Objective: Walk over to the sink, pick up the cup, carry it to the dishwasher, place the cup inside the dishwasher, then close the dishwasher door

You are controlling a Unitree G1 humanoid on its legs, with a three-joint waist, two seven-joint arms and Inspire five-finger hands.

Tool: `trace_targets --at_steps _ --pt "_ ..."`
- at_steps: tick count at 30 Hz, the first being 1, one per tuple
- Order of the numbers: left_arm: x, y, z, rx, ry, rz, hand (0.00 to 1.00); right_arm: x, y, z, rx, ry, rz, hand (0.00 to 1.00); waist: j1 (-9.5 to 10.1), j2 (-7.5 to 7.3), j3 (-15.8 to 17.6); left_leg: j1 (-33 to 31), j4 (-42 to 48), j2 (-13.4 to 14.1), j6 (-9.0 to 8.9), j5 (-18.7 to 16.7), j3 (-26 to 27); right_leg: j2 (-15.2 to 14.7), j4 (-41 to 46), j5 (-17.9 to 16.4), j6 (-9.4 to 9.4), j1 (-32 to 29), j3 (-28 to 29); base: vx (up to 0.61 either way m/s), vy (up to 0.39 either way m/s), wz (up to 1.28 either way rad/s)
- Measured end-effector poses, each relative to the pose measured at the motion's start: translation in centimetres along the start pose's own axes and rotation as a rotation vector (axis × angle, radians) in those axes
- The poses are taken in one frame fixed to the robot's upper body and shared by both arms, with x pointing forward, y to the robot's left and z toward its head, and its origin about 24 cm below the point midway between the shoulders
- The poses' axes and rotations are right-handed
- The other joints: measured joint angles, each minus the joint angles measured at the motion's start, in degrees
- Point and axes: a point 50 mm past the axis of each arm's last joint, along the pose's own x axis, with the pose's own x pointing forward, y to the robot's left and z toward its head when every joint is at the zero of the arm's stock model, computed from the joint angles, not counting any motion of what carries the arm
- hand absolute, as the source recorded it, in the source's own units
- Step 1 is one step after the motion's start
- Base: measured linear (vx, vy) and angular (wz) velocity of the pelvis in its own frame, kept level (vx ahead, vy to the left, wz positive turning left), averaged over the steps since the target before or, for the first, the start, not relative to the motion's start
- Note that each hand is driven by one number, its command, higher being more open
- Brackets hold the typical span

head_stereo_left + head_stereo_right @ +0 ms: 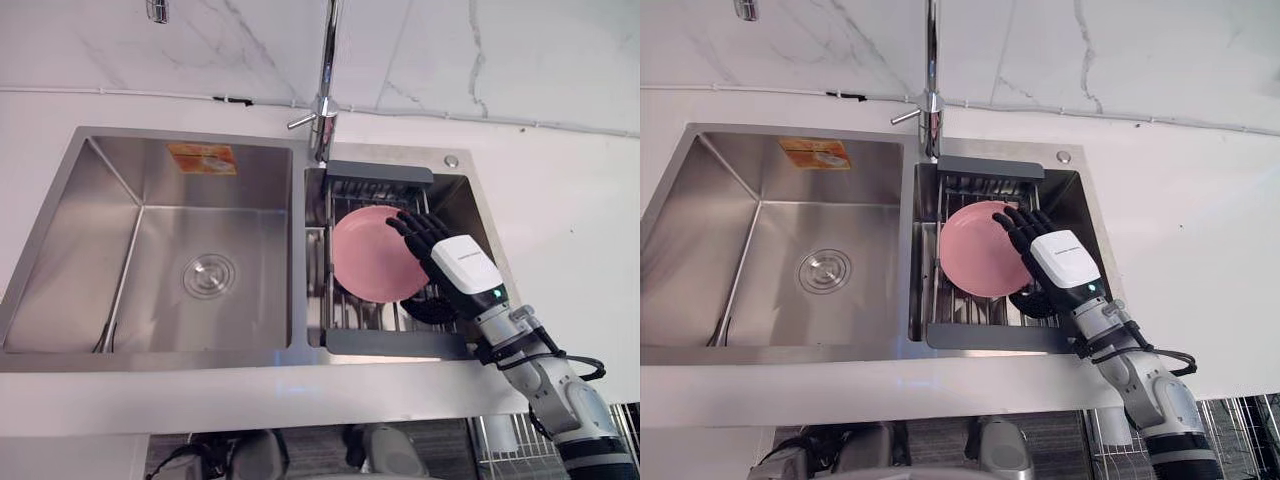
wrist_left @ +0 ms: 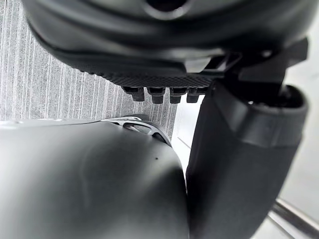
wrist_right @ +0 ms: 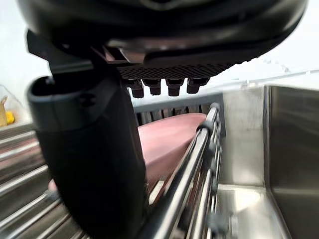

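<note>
A pink plate (image 1: 370, 255) stands tilted in a dark dish rack (image 1: 380, 172) in the right basin of the sink. My right hand (image 1: 462, 262) hovers over the rack's right side, its straight fingers (image 1: 1025, 228) reaching to the plate's right edge and holding nothing. In the right wrist view the plate (image 3: 167, 139) lies just past the fingers and the thumb (image 3: 94, 149). The dark round shape (image 1: 432, 312) under the palm is my right thumb. My left hand (image 2: 164, 50) hangs low over grey floor with its fingers relaxed.
The large left basin (image 1: 200, 270) has a drain and an orange sticker (image 1: 203, 157) on its back wall. A tall faucet (image 1: 325, 100) rises behind the divider. White counter runs all round. A white wire basket (image 1: 500, 435) shows below the counter at lower right.
</note>
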Motion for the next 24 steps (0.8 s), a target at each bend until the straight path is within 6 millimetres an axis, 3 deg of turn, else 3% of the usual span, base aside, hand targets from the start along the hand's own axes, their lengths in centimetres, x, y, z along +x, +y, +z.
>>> trace_targets --at_steps 12,24 --pt "0.04 -0.54 -0.05 0.001 -0.004 -0.015 1.00 0.01 -0.12 0.02 -0.027 -0.031 -0.230 1.00 0.48 1.33 0.17 -0.24 -1.35 -0.03 -0.40 1.97 -1.41 -0.16 0.13 0.33 -0.47 -0.05 -1.21 -0.05 -0.031 0.05" --pt "0.02 -0.76 0.06 0.005 -0.009 -0.025 1.00 0.48 -0.13 0.27 -0.023 -0.051 -0.332 1.00 1.29 1.77 -0.10 -0.75 -1.18 -0.18 -0.31 2.21 -2.23 -0.37 0.37 0.27 -0.55 -0.08 -2.13 -0.02 -0.008 0.03"
